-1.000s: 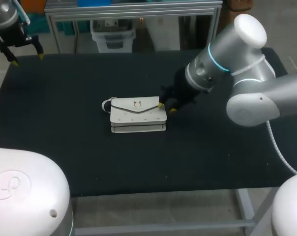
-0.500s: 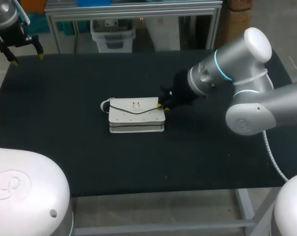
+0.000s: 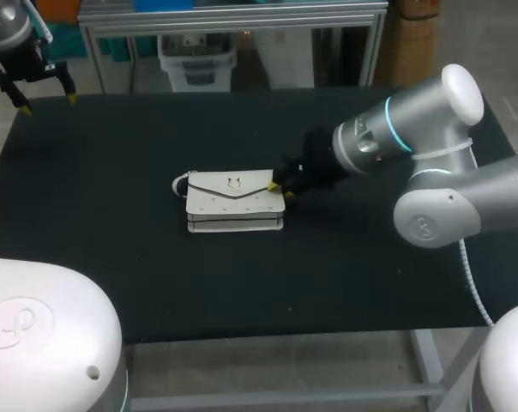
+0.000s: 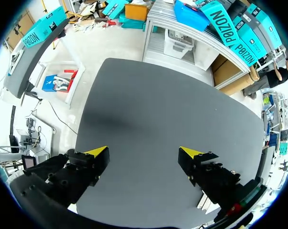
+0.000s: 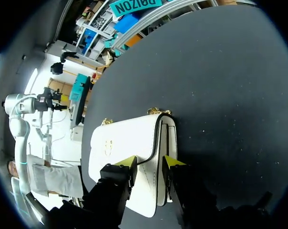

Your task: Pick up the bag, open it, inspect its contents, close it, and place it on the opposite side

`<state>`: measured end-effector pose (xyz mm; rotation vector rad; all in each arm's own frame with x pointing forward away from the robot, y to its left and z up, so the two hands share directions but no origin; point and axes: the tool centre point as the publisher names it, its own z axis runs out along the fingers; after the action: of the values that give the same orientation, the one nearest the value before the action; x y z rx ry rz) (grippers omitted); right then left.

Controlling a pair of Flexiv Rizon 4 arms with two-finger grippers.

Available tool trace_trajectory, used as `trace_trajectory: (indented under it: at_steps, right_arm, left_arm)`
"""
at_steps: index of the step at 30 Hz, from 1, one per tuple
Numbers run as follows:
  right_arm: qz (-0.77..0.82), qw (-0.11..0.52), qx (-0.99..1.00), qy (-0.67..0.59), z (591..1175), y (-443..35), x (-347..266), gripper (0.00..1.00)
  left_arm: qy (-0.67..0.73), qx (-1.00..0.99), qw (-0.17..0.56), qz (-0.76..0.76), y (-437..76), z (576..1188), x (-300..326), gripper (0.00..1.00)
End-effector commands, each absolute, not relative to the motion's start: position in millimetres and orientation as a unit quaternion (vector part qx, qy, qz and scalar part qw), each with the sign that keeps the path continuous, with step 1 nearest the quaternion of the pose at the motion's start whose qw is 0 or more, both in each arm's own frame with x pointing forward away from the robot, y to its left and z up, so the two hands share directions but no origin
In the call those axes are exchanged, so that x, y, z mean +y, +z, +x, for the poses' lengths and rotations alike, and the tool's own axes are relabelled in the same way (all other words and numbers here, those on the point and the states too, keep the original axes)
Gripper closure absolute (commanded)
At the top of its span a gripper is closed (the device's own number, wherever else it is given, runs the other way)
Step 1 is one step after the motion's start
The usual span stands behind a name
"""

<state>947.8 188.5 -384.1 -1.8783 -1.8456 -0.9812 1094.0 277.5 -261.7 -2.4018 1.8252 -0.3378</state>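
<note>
On the black table (image 3: 113, 257) a small white bag (image 3: 233, 202) lies flat. The right gripper (image 3: 282, 188) pinches the flap edge at the bag's right end. The left gripper (image 3: 47, 101) hangs spread, well away. The bag looks light, stiffish and probably slippery, so grip the flap's edge.

White flap bag (image 3: 235, 200), closed, mid-table

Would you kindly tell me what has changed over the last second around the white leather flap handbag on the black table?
The right gripper, at the right end of the white leather flap handbag, moved slightly leftward. The handbag slid a little left with it across the black table, while that arm's elbow swung out to the right. Whether it has taken hold cannot be told. The left gripper stayed open at the far left corner, and the handbag stayed closed.
</note>
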Motion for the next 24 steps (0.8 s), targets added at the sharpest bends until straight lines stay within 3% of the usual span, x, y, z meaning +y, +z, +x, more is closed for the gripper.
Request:
trace_trajectory:
  at_steps: [1, 4, 5, 6, 24]
  right_arm:
    - [-0.65, 0.18, -0.645, -0.36, 946.5, -389.4, 186.5, 0.76]
    - [-0.643, 0.185, -0.647, -0.365, 947.7, -389.1, 187.8, 0.83]
    - [-0.641, 0.187, -0.649, -0.366, 948.4, -389.1, 189.2, 0.88]
    - [-0.64, 0.188, -0.649, -0.366, 949.0, -389.5, 190.4, 1.0]
    - [-0.575, 0.224, -0.703, -0.353, 981.2, -363.2, 129.8, 1.0]
  left_arm:
    - [-0.111, 0.601, 0.053, -0.79, -262.0, 1094.9, 277.7, 0.0]
    - [-0.111, 0.601, 0.053, -0.79, -262.0, 1094.9, 277.7, 0.0]
    - [-0.111, 0.601, 0.053, -0.79, -262.0, 1094.9, 277.7, 0.0]
    - [-0.111, 0.601, 0.053, -0.79, -262.0, 1094.9, 277.7, 0.0]
    - [-0.111, 0.601, 0.053, -0.79, -262.0, 1094.9, 277.7, 0.0]
